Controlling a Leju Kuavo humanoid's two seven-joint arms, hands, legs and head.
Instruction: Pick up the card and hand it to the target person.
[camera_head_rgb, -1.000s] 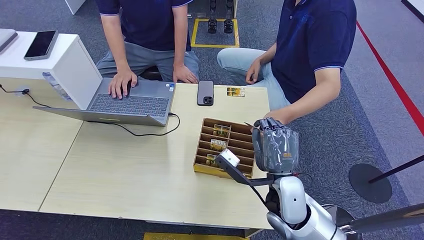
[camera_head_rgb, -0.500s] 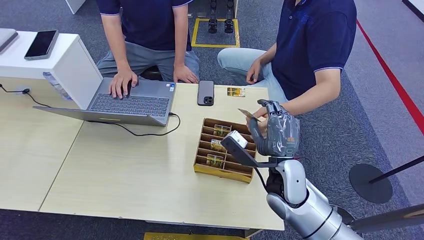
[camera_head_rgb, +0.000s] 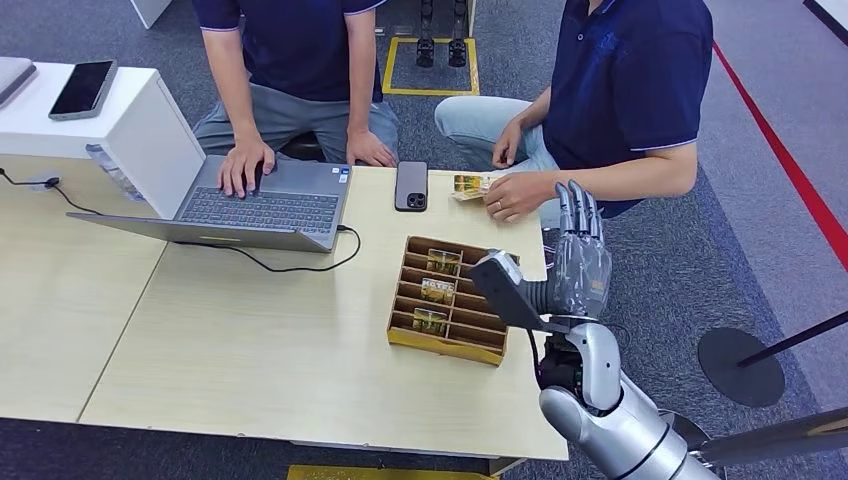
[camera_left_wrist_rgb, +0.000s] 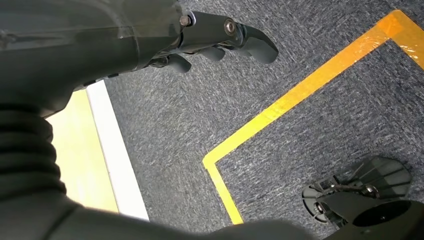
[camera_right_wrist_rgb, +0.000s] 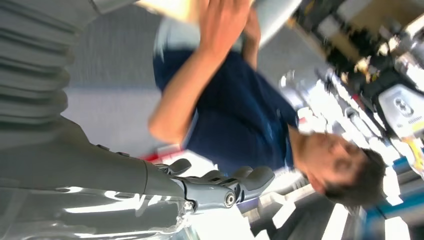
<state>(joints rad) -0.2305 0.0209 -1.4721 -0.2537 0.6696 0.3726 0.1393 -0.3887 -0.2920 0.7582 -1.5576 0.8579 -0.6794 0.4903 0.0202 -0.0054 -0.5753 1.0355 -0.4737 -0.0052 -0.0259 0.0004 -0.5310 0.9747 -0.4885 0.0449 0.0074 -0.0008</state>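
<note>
My right hand is raised beside the table's right edge with its fingers stretched upward and nothing in it; the right wrist view shows its fingers spread and bare. The seated person in the dark blue shirt rests a hand on the table's far edge, on a card lying there. A wooden slotted box in front of my right hand holds a few more cards. In the left wrist view my left hand hangs over the carpet, holding nothing.
A second person types on an open laptop at the far left of the table. A black phone lies near the far edge. A cable runs across the tabletop. A white box with another phone stands at the left.
My right hand held a card up toward the person; the person has taken it and laid it at the far table edge. My fingers have straightened.
</note>
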